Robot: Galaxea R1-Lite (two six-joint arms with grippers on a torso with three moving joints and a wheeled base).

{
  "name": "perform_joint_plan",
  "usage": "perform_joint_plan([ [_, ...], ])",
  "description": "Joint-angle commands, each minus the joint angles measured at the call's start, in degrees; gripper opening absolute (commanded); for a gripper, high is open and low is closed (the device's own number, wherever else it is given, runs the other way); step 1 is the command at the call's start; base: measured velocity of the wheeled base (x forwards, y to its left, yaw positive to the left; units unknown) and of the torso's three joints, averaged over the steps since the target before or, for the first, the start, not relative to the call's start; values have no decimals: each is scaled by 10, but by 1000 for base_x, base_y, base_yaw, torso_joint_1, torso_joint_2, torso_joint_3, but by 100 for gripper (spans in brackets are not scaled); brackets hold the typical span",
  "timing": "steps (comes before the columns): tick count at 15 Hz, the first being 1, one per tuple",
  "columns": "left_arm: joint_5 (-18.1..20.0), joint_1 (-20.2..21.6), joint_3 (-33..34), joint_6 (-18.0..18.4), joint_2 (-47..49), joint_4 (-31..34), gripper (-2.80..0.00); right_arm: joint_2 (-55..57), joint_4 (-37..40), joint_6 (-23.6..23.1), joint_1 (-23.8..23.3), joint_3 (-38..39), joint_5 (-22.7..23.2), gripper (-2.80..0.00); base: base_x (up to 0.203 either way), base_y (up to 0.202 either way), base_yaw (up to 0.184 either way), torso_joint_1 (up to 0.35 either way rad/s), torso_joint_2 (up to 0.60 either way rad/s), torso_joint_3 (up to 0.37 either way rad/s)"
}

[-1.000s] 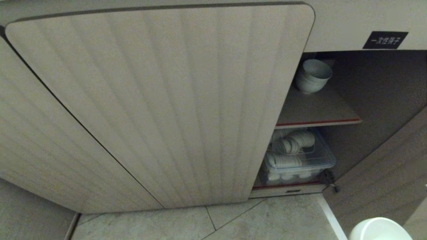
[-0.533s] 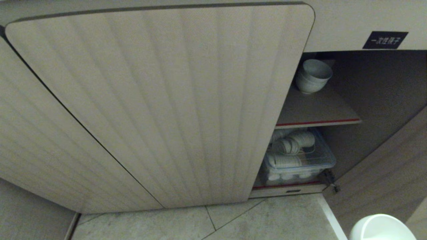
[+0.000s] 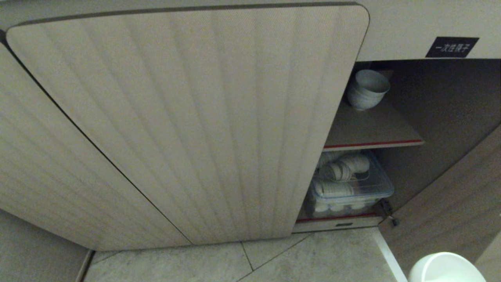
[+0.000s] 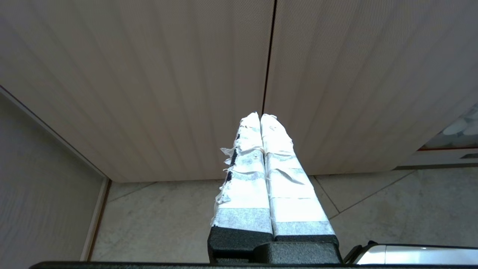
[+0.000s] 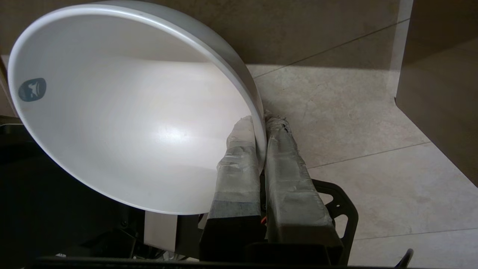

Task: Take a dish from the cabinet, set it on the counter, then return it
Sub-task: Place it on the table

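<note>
My right gripper (image 5: 261,121) is shut on the rim of a white bowl-shaped dish (image 5: 127,119), one taped finger inside the wall and one outside. That dish (image 3: 446,268) shows at the head view's bottom right corner, low over the floor in front of the cabinet (image 3: 195,125). The cabinet's right side stands open on a dark interior with a brown shelf (image 3: 372,135) edged in red. My left gripper (image 4: 260,116) is shut and empty, parked facing the ribbed doors. The counter is out of view.
A stack of pale bowls (image 3: 366,92) stands at the back of the shelf. Below it sits a clear plastic bin (image 3: 352,188) full of white dishes. The open right door (image 3: 462,196) angles outward beside the held dish. Grey floor tiles (image 3: 274,258) lie below.
The held dish has shifted only slightly at the head view's bottom right corner. The cabinet and its contents look the same.
</note>
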State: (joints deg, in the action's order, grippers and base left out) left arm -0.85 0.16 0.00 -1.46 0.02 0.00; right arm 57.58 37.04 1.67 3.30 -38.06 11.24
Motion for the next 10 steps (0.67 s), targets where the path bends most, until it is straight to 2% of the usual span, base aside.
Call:
perform_joint_plan([
  [1,0,0,0,0,0,0,-280,5,1,0,2,0,1,-280,0,0,0,0,0,0],
  [10,0,0,0,0,0,0,-280,8,2,0,5,-4,1,-280,0,0,0,0,0,0],
])
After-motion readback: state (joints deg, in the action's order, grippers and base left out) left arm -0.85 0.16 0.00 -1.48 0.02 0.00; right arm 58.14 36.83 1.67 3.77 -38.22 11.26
